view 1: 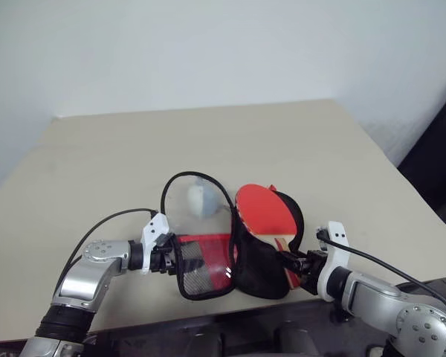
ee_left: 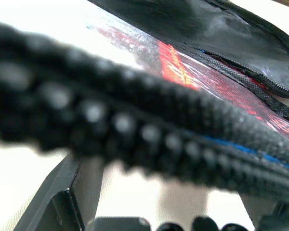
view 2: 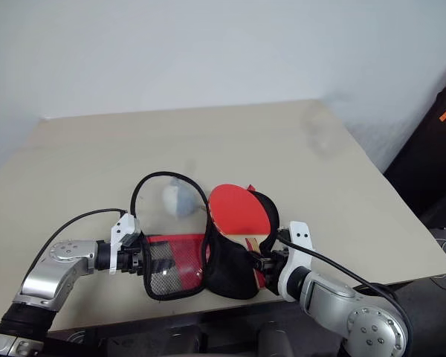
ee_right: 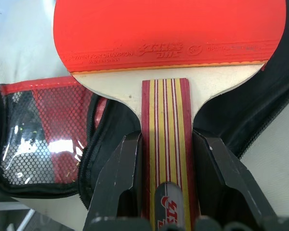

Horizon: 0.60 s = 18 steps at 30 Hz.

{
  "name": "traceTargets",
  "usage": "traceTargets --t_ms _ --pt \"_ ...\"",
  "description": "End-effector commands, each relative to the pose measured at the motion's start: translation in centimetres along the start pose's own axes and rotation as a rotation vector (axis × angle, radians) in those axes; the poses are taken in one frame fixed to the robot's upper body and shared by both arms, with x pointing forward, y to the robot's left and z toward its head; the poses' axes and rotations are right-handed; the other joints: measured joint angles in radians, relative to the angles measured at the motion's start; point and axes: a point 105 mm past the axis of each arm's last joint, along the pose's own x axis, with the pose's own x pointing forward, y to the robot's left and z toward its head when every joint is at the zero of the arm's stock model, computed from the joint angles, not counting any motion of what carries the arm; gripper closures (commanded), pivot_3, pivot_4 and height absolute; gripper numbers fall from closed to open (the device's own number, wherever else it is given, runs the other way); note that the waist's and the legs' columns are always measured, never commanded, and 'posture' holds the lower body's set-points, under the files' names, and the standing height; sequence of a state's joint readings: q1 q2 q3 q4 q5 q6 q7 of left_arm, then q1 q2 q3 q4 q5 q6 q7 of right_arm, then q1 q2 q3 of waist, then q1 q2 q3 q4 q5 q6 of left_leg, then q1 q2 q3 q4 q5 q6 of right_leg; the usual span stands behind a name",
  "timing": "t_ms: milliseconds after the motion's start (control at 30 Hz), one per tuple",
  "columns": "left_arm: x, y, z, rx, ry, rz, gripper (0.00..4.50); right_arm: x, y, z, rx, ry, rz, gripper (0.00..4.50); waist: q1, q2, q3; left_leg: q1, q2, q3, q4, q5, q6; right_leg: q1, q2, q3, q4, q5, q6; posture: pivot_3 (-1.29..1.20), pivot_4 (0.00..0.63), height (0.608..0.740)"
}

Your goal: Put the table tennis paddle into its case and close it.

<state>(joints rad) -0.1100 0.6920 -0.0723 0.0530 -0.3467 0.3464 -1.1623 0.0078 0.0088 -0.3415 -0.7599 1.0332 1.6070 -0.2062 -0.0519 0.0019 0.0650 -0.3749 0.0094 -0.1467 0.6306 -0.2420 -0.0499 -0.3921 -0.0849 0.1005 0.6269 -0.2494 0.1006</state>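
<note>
Silver-grey arm links, white wrist brackets, black cables; left end effector [view 1: 166, 260] and right end effector [ee_right: 166, 192] are fitted with black fingers.

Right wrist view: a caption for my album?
Right pincer gripping red-rubber wooden-handled paddle over open black fabric case.

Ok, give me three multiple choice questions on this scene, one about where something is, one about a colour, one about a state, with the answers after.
1. Where does the small pale reflection lie?
A. on the clear plastic inside the loop of the case's open edge
B. on the paddle's blade
C. at the table's far corner

2. What colour is the rubber of the table tennis paddle?
A. blue
B. red
C. green

3. What is the right pincer doing?
A. hanging open over the table
B. gripping a ball
C. clamped on the paddle's handle

Answers:
1. A, the reflection sits inside the black zipper loop of the case.
2. B, the blade's face is red.
3. C, a finger presses each side of the striped handle.
</note>
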Motion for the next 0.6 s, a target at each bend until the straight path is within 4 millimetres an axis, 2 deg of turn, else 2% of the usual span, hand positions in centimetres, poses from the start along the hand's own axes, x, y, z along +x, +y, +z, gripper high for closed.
traceTargets --t_ms 33,300,600 --pt "-0.2 0.2 0.4 0.027 0.006 0.008 0.54 0.0 -1.3 0.6 0.031 -0.014 -0.069 3.36 0.0 0.0 0.0 0.0 0.0 0.0 0.0 0.0 0.0 0.0 0.0 0.0 0.0 0.0 0.0 0.0 0.0 0.74" --pt "0.0 0.2 0.7 0.028 -0.001 0.013 0.54 -0.1 -1.6 0.7 0.027 -0.016 -0.104 3.36 0.001 0.0 -0.001 0.001 0.0 0.0 0.0 0.0 0.0 0.001 0.0 0.0 0.0 0.0 0.0 0.0 0.0 0.74" --pt "0.2 0.4 1.6 0.034 -0.013 0.025 0.54 -0.3 -3.5 0.5 0.019 0.016 -0.205 3.36 0.005 -0.001 -0.002 0.001 0.0 -0.001 0.001 0.0 0.001 0.002 0.0 -0.001 0.0 0.0 -0.001 0.0 0.0 0.74"
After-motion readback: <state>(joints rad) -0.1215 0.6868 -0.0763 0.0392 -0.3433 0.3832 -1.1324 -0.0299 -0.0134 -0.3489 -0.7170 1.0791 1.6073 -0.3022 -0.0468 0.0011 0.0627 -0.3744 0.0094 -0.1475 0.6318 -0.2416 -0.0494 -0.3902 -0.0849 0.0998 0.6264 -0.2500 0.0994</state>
